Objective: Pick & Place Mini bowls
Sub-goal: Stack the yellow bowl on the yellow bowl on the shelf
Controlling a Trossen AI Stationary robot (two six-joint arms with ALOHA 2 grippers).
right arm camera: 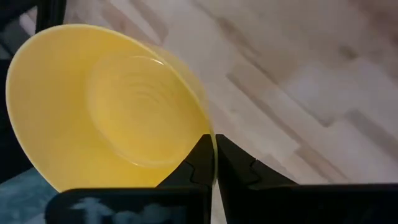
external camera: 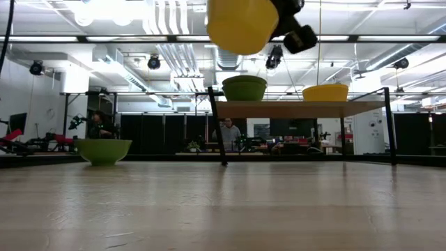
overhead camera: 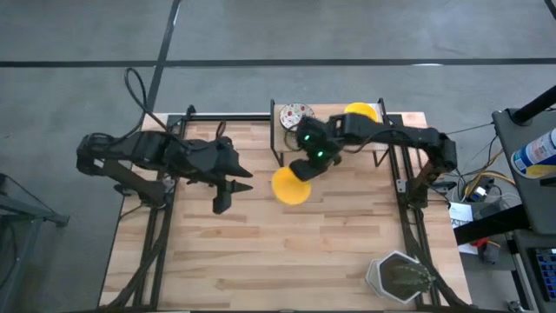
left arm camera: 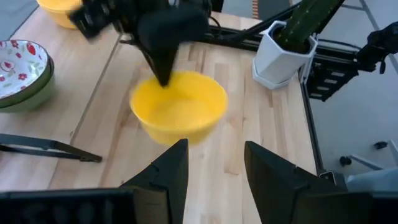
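Carrying: yellow bowl (overhead camera: 290,187) at frame centre, rim pinched tight by right gripper (overhead camera: 301,170).
Next: lowering into other yellow bowl on shelf, then releasing.
Waiting: left gripper (overhead camera: 228,193), centre-left, fingers parted, empty.

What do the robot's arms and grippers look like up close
Both arms are dark, near-black jointed links. The left gripper ends in two broad, tapering black fingers. The right gripper has similar black wedge-shaped fingers, and green lights glow on the right arm. A black cable loops behind the left arm.
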